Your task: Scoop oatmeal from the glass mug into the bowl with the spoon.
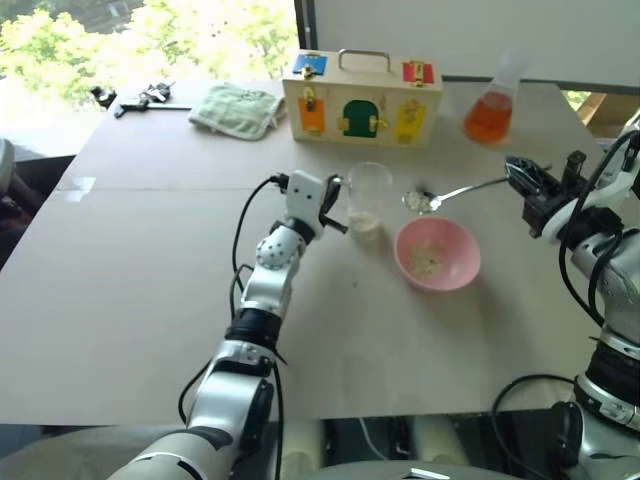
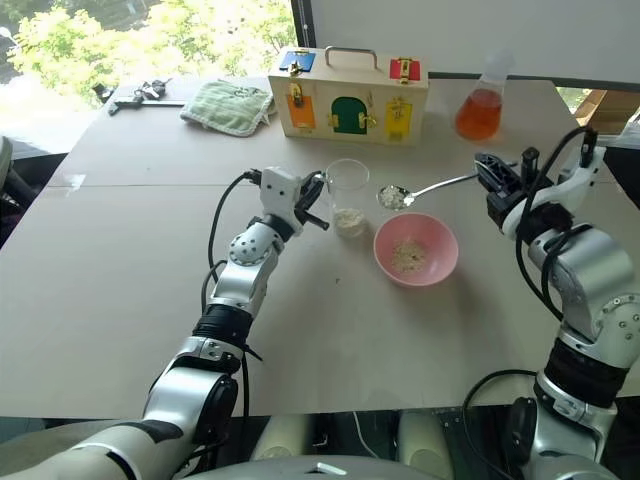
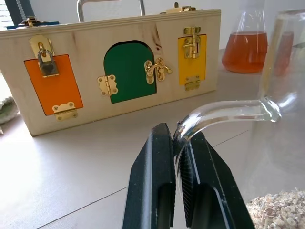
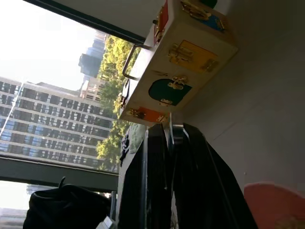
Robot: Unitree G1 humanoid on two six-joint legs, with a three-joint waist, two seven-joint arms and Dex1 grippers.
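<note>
L end effector [image 3: 177, 157] is seen pressed together on the handle of the glass mug [image 1: 368, 195], the clear curved handle being pinched between its two black fingers [image 3: 152, 191]. The mug stands upright on the tabletop [image 1: 150, 260], approx. centre, w/ a low layer of oatmeal [image 1: 365, 224] at its bottom.

R end effector [image 1: 525, 185] is clamped on the end of the spoon [image 1: 455, 192] handle; the spoon is held roughly level above the tabletop, pointing toward the mug. A small heap of flakes is carried in the spoon's oval part, which hangs between the mug and the bowl [image 1: 437, 253], just above the bowl's far rim.

The pink bowl sits just beside the mug, on its R side, not touching it as far as can be told. Some oatmeal is already lying in the bowl.

Behind the mug, a wooden latch box [image 1: 361, 98] w/ orange, green & yellow doors is set; a flask of orange liquid [image 1: 490, 108] stands to its R, a green cloth [image 1: 238, 108] to its L.
</note>
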